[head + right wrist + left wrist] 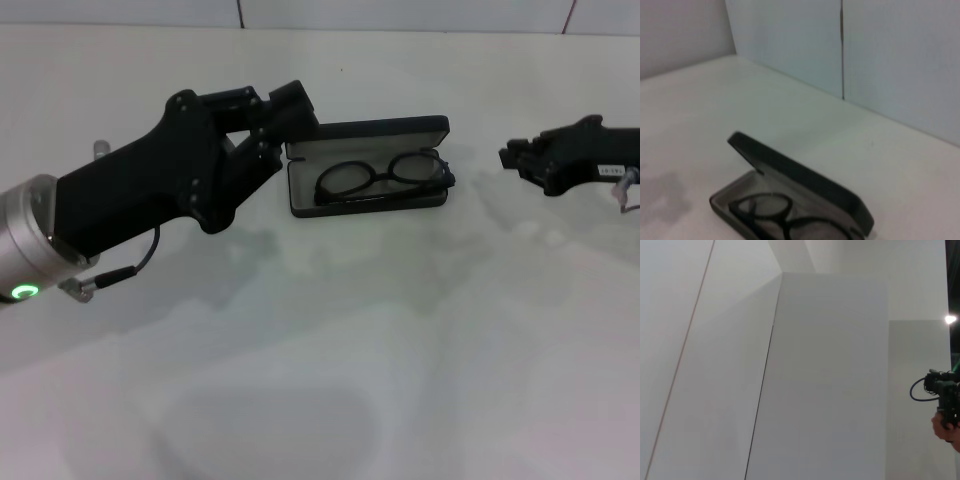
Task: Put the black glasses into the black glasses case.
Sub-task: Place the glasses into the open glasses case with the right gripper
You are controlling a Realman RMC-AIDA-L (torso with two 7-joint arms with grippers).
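The black glasses case lies open at the middle back of the white table, its lid standing up at the far side. The black glasses lie folded inside it on the light lining. My left gripper is at the case's left end, nearly closed, its upper finger by the lid's left corner; it holds nothing. My right gripper hovers to the right of the case, apart from it. The right wrist view shows the open case with the glasses inside. The left wrist view shows neither.
The white table spreads wide in front of the case. A white tiled wall runs along the back edge. The left wrist view shows only white panels and a person's hand with a camera.
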